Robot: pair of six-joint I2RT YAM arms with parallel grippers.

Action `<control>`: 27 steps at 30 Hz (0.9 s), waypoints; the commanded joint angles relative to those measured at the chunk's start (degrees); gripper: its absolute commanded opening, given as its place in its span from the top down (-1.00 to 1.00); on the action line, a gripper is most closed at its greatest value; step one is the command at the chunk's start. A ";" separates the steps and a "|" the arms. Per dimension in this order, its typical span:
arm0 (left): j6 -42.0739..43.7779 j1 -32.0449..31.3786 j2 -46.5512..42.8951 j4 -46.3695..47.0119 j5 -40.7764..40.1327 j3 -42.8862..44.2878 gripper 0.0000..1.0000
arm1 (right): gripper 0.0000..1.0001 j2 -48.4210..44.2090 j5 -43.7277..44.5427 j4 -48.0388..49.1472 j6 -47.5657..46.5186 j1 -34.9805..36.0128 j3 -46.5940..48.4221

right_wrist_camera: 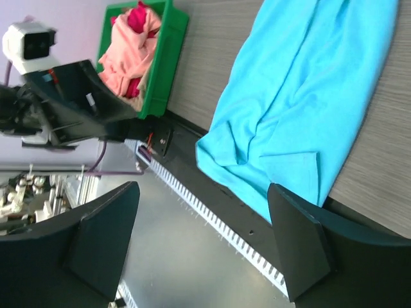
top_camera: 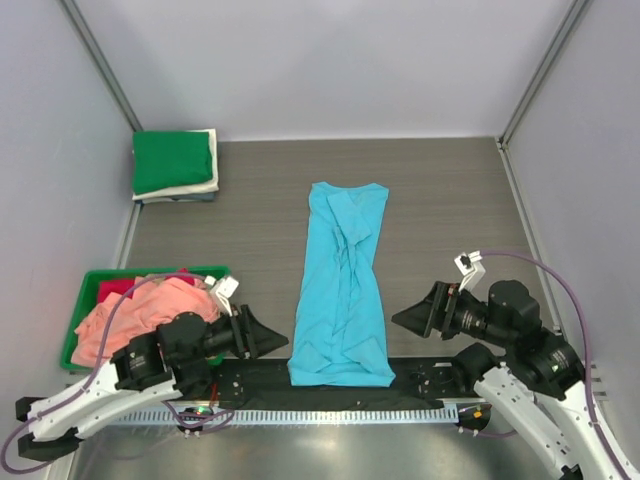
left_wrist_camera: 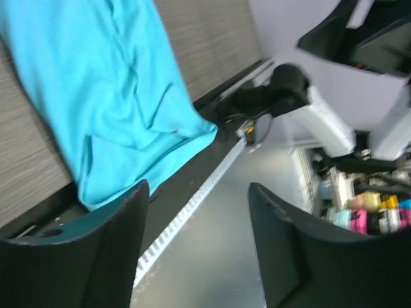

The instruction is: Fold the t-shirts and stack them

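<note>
A sky-blue t-shirt [top_camera: 342, 285] lies folded into a long narrow strip down the middle of the table, its hem over the black strip at the near edge. It also shows in both wrist views: t-shirt [left_wrist_camera: 109, 83], t-shirt [right_wrist_camera: 302, 83]. My left gripper [top_camera: 265, 335] [left_wrist_camera: 198, 192] hovers just left of the hem, open and empty. My right gripper [top_camera: 415, 315] [right_wrist_camera: 202, 192] hovers just right of it, open wide and empty. A salmon-pink t-shirt [top_camera: 135, 315] and a red one [top_camera: 115, 290] lie heaped in the bin. A folded stack [top_camera: 175, 160], green on top, sits back left.
The green plastic bin [top_camera: 90, 285] [right_wrist_camera: 168, 61] stands at the table's left edge beside my left arm. A black strip [top_camera: 420, 375] and a white toothed rail [top_camera: 330, 412] run along the near edge. Grey walls enclose the table on three sides.
</note>
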 commanded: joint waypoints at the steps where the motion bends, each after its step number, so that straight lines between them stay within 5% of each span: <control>1: 1.71 -0.31 -5.58 0.98 -1.52 1.36 -0.35 | -0.75 3.40 4.40 0.81 1.33 0.19 2.31; 5: 9.00 -0.31 1.42 3.96 -7.58 6.09 -0.88 | -0.75 16.39 15.29 10.81 1.08 0.19 2.13; 12: 17.27 1.17 39.60 1.16 -26.82 22.44 -1.00 | -0.68 52.42 26.66 22.97 -5.42 0.19 15.12; 14: 19.91 7.82 45.89 5.62 -24.15 26.32 -1.00 | -0.63 64.20 29.90 22.89 -8.84 0.02 23.64; 17: 20.71 21.08 56.09 16.42 -7.12 27.38 -0.89 | -0.51 78.00 29.84 22.97 -10.70 -1.74 34.19; 27: 22.83 39.41 90.19 29.01 9.61 43.62 -0.65 | -0.37 111.93 23.95 19.82 -17.12 -6.49 72.83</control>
